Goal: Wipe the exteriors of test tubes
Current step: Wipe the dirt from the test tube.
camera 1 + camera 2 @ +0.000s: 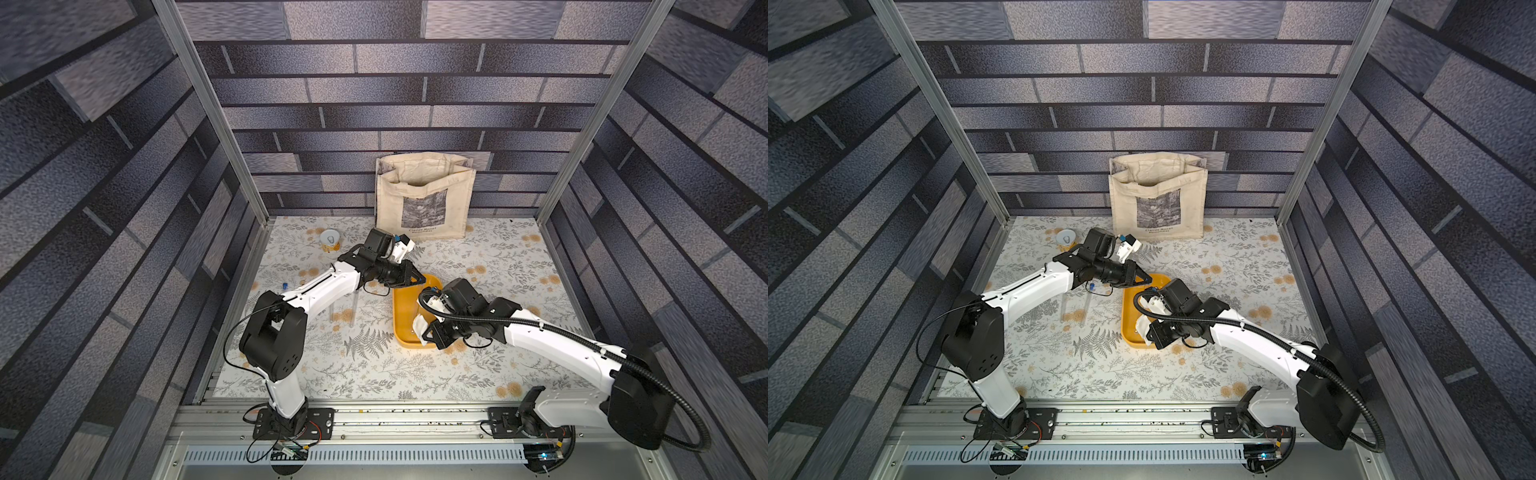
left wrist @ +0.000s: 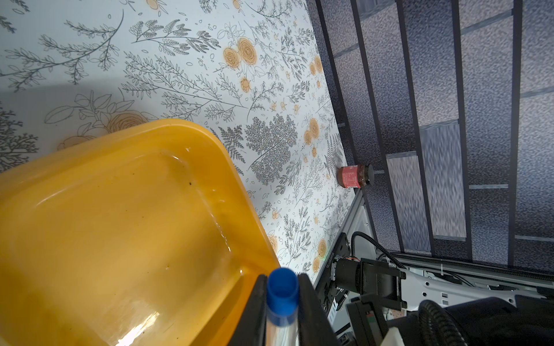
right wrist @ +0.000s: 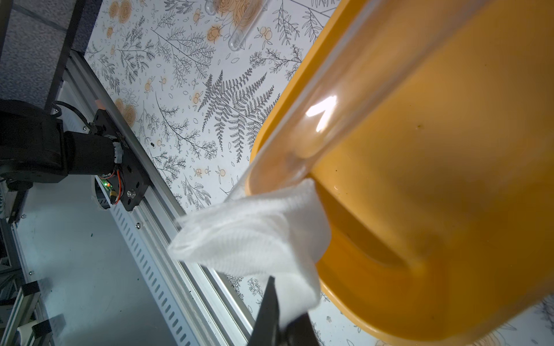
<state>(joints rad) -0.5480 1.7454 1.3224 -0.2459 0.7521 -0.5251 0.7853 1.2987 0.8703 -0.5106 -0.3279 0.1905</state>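
White cloth (image 1: 1142, 322) in right gripper (image 1: 1148, 333), yellow tray (image 1: 1128, 311), tote bag (image 1: 1158, 199) behind

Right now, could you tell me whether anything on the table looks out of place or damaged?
A small blue piece lies alone on the table by the left arm, apart from the test tubes lying there; it may be a loose cap. Nothing looks spilled or broken.

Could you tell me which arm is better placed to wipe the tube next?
Right: the right gripper pinches the white cloth at the rounded end of the test tube, while the left gripper holds its blue cap end.
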